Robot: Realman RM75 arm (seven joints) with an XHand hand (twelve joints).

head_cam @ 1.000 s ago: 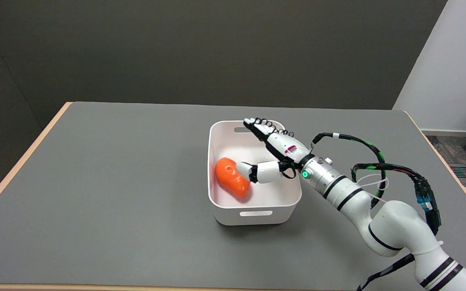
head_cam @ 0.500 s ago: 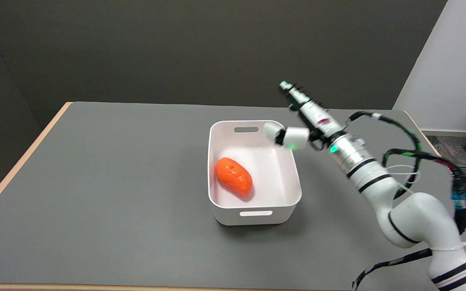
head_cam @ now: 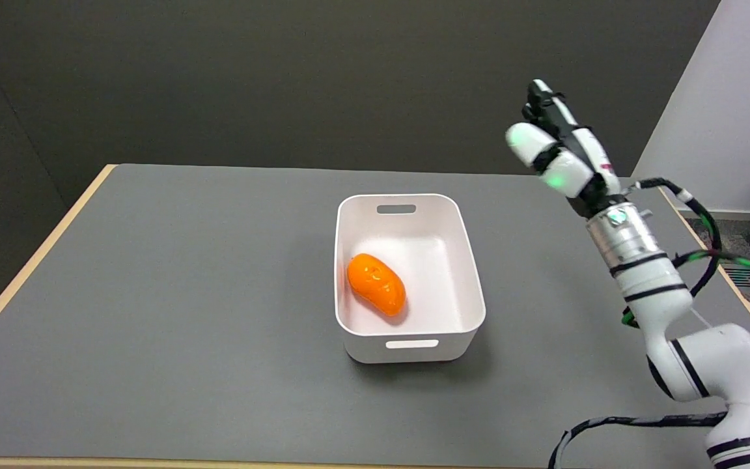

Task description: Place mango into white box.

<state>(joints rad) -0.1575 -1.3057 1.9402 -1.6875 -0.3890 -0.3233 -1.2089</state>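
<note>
One mango (head_cam: 376, 292) is lying in the white box (head_cam: 409, 344) on the desk (head_cam: 186, 273); I'm holding my right hand (head_cam: 560, 153) high, empty, fingers released.

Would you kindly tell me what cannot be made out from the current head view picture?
- Right hand: raised over the table's right side, seen edge-on and slightly blurred, so how its fingers lie is unclear; it holds nothing.
- Mango: its underside is hidden against the floor of the white box.
- White box: the outside of its far wall is hidden by its own rim.
- Right arm: cut off by the lower right corner.
- Table: near edge cut off by the bottom edge.
</note>
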